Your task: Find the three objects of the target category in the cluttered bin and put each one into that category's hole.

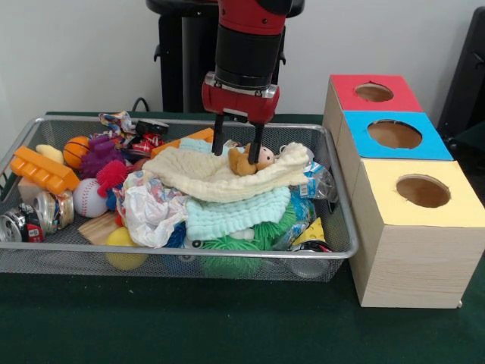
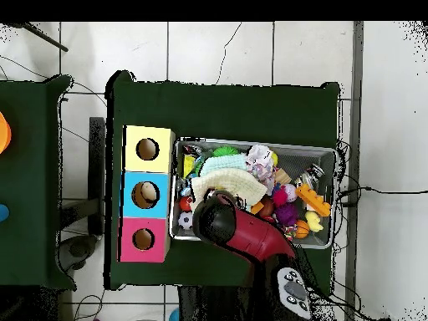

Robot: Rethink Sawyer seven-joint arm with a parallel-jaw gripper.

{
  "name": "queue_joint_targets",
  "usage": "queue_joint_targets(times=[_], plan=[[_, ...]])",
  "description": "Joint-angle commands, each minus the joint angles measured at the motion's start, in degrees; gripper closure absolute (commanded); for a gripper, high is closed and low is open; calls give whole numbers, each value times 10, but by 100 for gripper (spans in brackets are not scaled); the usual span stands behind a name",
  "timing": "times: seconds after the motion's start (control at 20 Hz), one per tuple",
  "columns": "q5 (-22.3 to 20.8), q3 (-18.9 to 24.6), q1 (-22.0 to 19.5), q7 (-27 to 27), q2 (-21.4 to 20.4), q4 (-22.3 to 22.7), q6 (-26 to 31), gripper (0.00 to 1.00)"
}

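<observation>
The silver wire-mesh bin [image 1: 30,136] is piled with clutter; it also shows in the overhead view [image 2: 328,152]. A tan-orange plush toy [image 1: 244,161] with a pale face lies on a cream cloth [image 1: 212,178] at the top of the pile. My gripper [image 1: 237,150] hangs straight down over it, open. Its two black fingers [image 1: 218,140] are spread, and the toy sits between them, close to the right one. No other plush toy shows. The red-topped hole [image 1: 373,92] is on the farthest box at the right; it also shows in the overhead view [image 2: 144,239]. In the overhead view my arm [image 2: 242,227] hides the gripper.
Blue-topped [image 1: 395,134] and yellow-topped [image 1: 423,190] holes stand nearer the camera than the red one. The bin also holds a mint cloth [image 1: 235,214], a green spiky ball [image 1: 227,254], a baseball [image 1: 89,197], a small basketball [image 1: 76,150], an orange block [image 1: 42,171] and cans [image 1: 30,220].
</observation>
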Motion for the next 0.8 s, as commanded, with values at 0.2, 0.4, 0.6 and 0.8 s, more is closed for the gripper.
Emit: queue_joint_targets(times=[0.2,0.4,0.6,0.8], plan=[[13,54,-5,120,4,10,-7,0],[12,58,-7,121,5,11,-10,0],[14,63,-7,121,8,8,-12,0],[15,67,-7,124,12,8,-18,0]])
